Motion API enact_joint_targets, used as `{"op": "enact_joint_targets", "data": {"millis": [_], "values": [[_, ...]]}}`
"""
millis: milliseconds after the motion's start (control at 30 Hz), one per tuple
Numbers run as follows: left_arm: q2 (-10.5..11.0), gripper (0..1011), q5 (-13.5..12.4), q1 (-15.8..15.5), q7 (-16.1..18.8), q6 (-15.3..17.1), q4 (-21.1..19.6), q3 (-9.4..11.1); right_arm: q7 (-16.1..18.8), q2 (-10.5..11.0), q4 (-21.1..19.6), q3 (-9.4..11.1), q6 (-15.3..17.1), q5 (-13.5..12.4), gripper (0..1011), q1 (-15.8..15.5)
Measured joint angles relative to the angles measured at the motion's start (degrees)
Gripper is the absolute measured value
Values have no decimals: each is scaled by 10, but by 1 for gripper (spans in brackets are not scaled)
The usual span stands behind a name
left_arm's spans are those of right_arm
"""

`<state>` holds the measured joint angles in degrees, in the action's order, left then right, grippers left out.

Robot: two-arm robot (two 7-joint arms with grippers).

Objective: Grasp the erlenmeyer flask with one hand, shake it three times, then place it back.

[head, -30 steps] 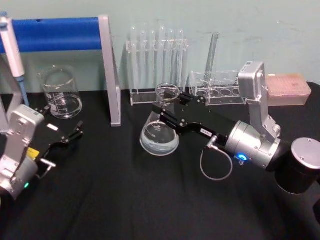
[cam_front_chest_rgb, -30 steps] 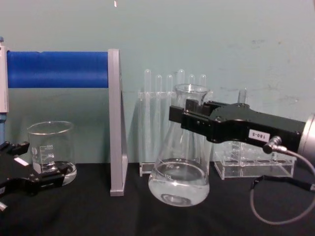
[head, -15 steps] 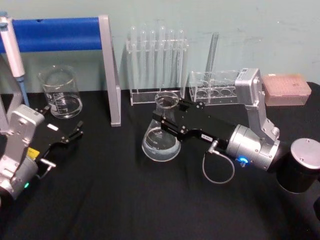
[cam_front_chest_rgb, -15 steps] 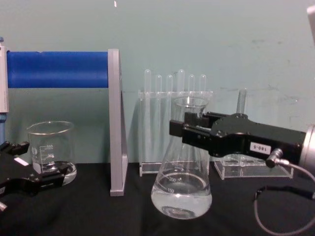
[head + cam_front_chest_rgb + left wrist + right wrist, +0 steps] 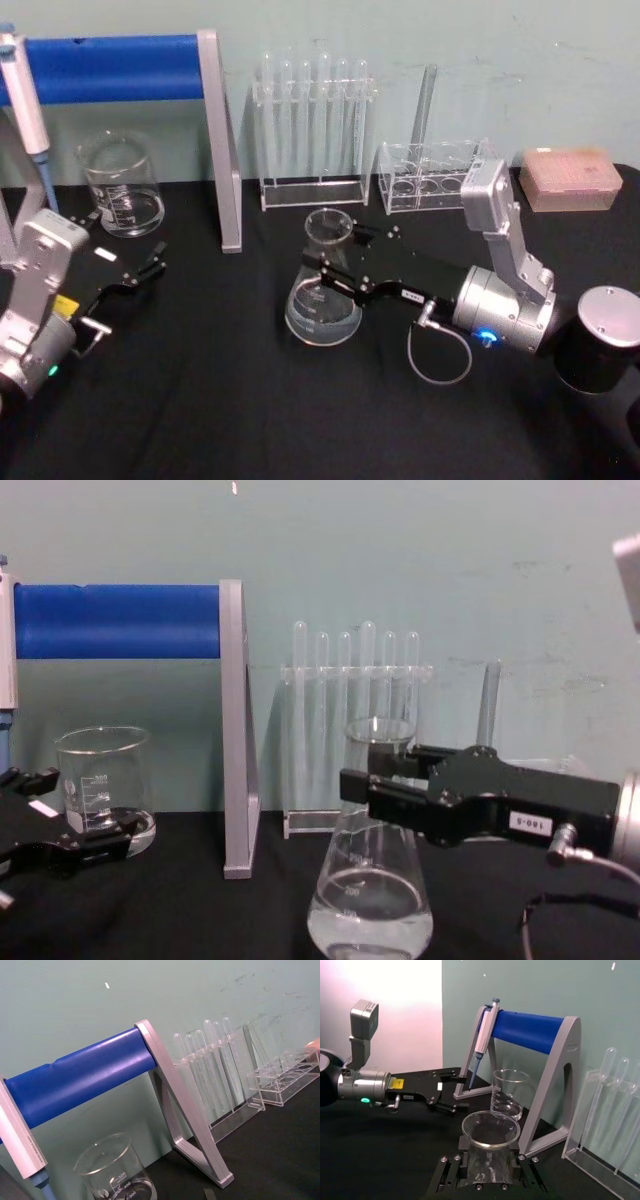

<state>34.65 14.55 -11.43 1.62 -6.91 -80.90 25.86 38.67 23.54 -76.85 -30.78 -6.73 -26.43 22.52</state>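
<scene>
Black right gripper (image 5: 328, 251), silver-grey arm (image 5: 497, 303)

Your right gripper (image 5: 328, 255) is extended toward centre on a near-level forearm, wrist (image 5: 497, 308) low, jaws clamped on the neck of the erlenmeyer flask (image 5: 322, 310). Your left gripper (image 5: 128, 245) sits at the left side, low, pointing forward and inward, fingers spread apart and gripping nothing.

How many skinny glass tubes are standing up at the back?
7. Six test tubes stand in a row in the tall clear rack; one lone tube stands in the low rack on its right. None looks hidden.
</scene>
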Motion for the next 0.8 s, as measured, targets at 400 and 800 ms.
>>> {"op": "enact_joint_targets", "data": {"millis": [400, 800], "values": [[0, 1001, 0, 0, 0, 0, 0, 0, 17, -4, 29, -13, -10, 5, 449, 8], [0, 1001, 0, 0, 0, 0, 0, 0, 33, -9, 59, -24, -15, 10, 449, 21]]}}
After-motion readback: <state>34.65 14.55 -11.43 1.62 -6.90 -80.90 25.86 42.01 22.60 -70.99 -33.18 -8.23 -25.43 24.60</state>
